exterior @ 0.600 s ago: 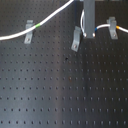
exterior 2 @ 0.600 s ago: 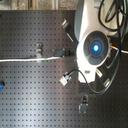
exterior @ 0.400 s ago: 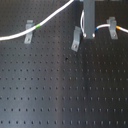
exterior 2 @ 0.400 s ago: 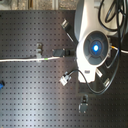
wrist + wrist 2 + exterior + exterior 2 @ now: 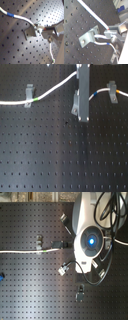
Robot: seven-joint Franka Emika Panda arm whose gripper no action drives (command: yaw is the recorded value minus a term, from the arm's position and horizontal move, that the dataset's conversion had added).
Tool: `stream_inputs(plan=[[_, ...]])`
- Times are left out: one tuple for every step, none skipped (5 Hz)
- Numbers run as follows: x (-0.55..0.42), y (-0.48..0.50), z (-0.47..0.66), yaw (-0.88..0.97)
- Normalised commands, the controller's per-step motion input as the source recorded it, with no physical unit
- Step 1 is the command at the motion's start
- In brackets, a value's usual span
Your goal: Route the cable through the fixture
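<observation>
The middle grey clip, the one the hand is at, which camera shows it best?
The first wrist view: the middle grey clip is large and close, with the cable at its slot. The second wrist view shows it smaller. In the first exterior view the hand largely hides it; the second exterior view doesn't show it clearly.

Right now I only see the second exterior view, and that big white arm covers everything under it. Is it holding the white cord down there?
Observer: Yes. In the second wrist view the gripper is pinched on the cable, right beside a grey clip.
Operator: Is the cord inside that clip?
Observer: In the first wrist view it reaches the clip's edge. I cannot tell whether it sits inside.
Operator: Where does it go past the arm?
Observer: In the first exterior view the cable runs on to another clip at the first exterior view's right, with a blue and yellow band there.
</observation>
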Motion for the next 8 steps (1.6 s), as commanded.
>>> stream_inputs(plan=[[-0.342, -0.241, 0.28, 0.35], [-0.369, -0.12, 0.2, 0.52], [-0.411, 0.083, 0.04, 0.55], [-0.363, 0.188, 0.05, 0.46], [0.099, 0.333, 0.41, 0.28], [0.094, 0.189, 0.28, 0.27], [0.0, 0.0, 0.01, 0.0], [0.002, 0.005, 0.3, -0.05]])
